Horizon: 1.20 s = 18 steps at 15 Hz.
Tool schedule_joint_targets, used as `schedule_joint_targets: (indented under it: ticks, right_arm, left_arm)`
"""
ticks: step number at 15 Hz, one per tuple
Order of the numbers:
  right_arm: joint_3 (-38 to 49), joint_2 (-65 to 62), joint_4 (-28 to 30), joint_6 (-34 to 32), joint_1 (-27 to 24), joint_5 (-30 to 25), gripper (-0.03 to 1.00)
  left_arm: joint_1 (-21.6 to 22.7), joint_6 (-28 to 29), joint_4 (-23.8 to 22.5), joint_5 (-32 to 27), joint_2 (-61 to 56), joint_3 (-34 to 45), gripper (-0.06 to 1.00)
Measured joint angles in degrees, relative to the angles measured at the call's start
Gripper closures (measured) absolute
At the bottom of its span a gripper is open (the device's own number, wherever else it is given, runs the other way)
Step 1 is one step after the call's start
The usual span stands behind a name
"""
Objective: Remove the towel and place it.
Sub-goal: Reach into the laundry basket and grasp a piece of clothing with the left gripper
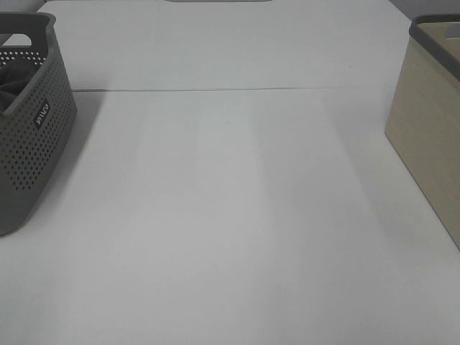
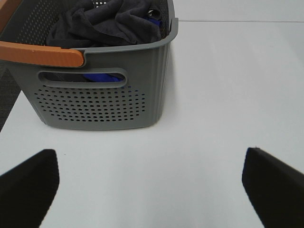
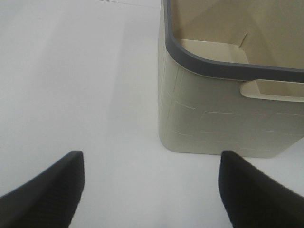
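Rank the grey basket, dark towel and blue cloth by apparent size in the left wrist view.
1. grey basket
2. dark towel, bunched inside it
3. blue cloth, only a sliver through the handle slot, mostly hidden

The towel [image 2: 104,23] was dark charcoal-grey terry, crumpled into a loose heap inside the grey perforated basket [image 2: 95,104], its folds reaching rim level and filling most of the interior.

Bright, even light; soft shadows.

Crumpled charcoal terry towel [image 2: 104,23] hides nearly all of the blue cloth [image 2: 102,77]; the perforated grey plastic basket [image 2: 104,104] runs off-frame.
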<state>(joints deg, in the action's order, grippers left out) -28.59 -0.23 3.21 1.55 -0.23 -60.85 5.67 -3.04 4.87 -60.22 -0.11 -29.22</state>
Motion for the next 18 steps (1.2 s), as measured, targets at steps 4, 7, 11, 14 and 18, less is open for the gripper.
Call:
schedule_joint_targets:
  ticks: [4,7,11,14,18]
  right_arm:
    - [0.00,0.00,0.00,0.00,0.00,0.00,0.21]
    - [0.00,0.00,0.00,0.00,0.00,0.00,0.21]
    - [0.00,0.00,0.00,0.00,0.00,0.00,0.21]
    - [0.00,0.00,0.00,0.00,0.00,0.00,0.21]
    - [0.00,0.00,0.00,0.00,0.00,0.00,0.21]
  left_arm:
    - [0.00,-2.92,0.52,-1.49,6.53,-1.38,-0.05]
    - [0.00,-21.54,0.52,-5.96,25.21,-12.66,-0.05]
    - [0.00,-44.06,-0.23,-9.11,51.39,-35.47,-0.05]
    - [0.00,-55.35,-6.99,-9.11,71.45,-53.17,-0.05]
    - [0.00,-59.47,-18.22,-8.42,85.89,-58.79,-0.05]
